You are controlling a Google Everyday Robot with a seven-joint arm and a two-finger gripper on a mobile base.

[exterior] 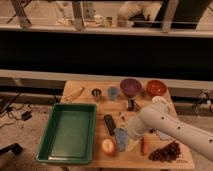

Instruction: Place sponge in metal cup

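Arm [170, 127] reaches in from the right across the front of the tabletop [82, 87], hiding part of it. Gripper [129, 135] is raised near the front edge with its jaws shut, by the sponge [120, 136] in view; cannot tell if they touch.

Sponge has the black bar [109, 124] behind it and an orange fruit [108, 146] in front. Grapes [165, 151] at front right.

Metal cup [96, 92] stands upright at the back, well apart from the sponge, its inside dark. Blue cup [113, 92], purple bowl [130, 86] and red bowl [156, 87] stand in a row to its right; cannot tell their contents.

Green tray [67, 132] at left, bare floor showing.

The gripper [127, 135], fingers closed, is raised just right of the black bar [109, 123], by the sponge [120, 137] in view, though whether they touch cannot be told. The metal cup [96, 93] is standing well apart, beside the blue cup [113, 92], behind the green tray [70, 106].
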